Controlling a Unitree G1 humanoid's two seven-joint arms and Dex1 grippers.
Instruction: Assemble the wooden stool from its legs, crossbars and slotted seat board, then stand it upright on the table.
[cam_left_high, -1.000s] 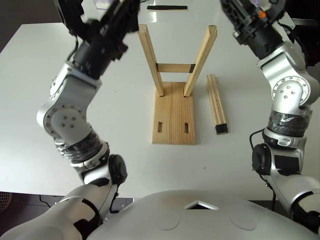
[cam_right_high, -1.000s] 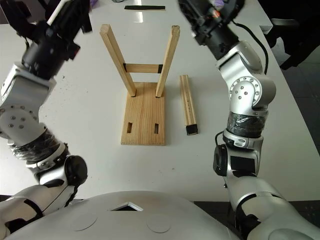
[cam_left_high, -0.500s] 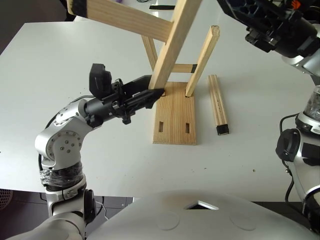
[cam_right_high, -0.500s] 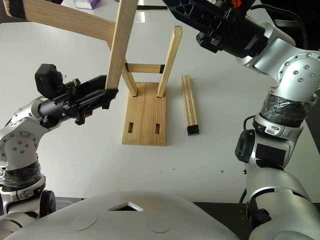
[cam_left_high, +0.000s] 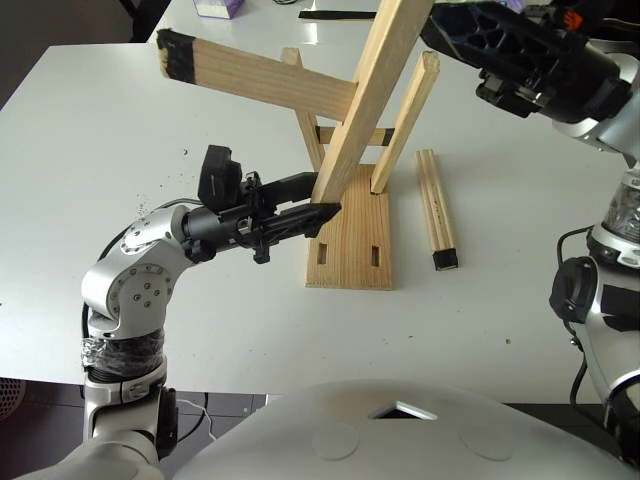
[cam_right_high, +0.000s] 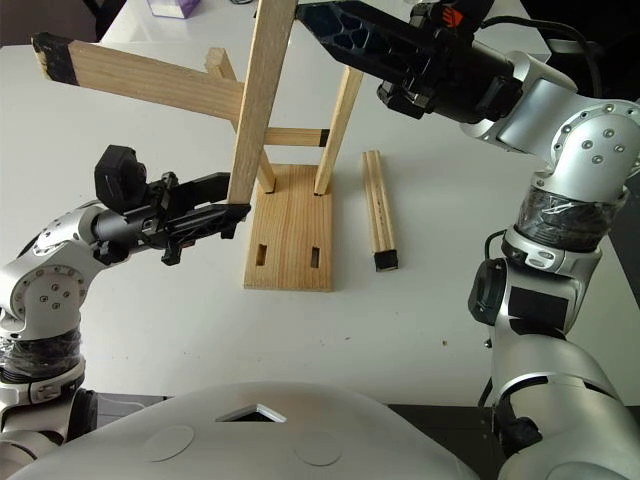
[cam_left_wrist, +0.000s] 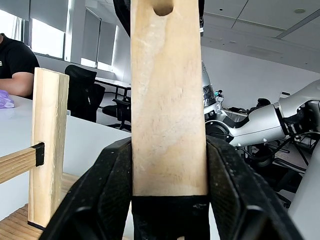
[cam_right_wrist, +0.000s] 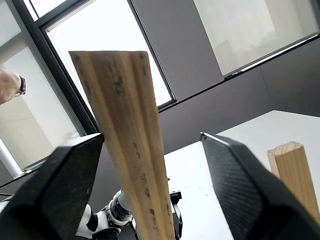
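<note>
The top of the leg (cam_left_high: 365, 100) runs off the upper edge of both head views, but its upper end shows between the right gripper's fingers. The right gripper (cam_right_wrist: 152, 140) sits up there by it, above the far right of the table. I cannot tell whether it grasps the wood or merely flanks it.

The left gripper (cam_left_high: 322, 197) is plain to see. It is clenched on the leg's lower, black-capped end, over the left edge of the board (cam_left_high: 347, 235). A bar (cam_left_high: 260, 75) juts from the leg toward the far left, its tip wrapped in black.

The leg slants in front of the left one of the two uprights (cam_left_high: 405, 120) and covers part of it. Both uprights stand at the board's far end, joined by a crossbar (cam_right_high: 295, 137). The two near slots (cam_left_high: 373, 256) lie open. Just right of the board a loose stick (cam_left_high: 433, 200) lies flat, black end near.

The table (cam_left_high: 90, 180) is white and glossy. A black strip (cam_left_high: 335, 14) and a box (cam_left_high: 218, 7) sit at its far edge, the box cut off by the frame. Behind, the wrist views give me tall windows (cam_left_wrist: 47, 37), grey walls and office chairs (cam_left_wrist: 82, 92).
</note>
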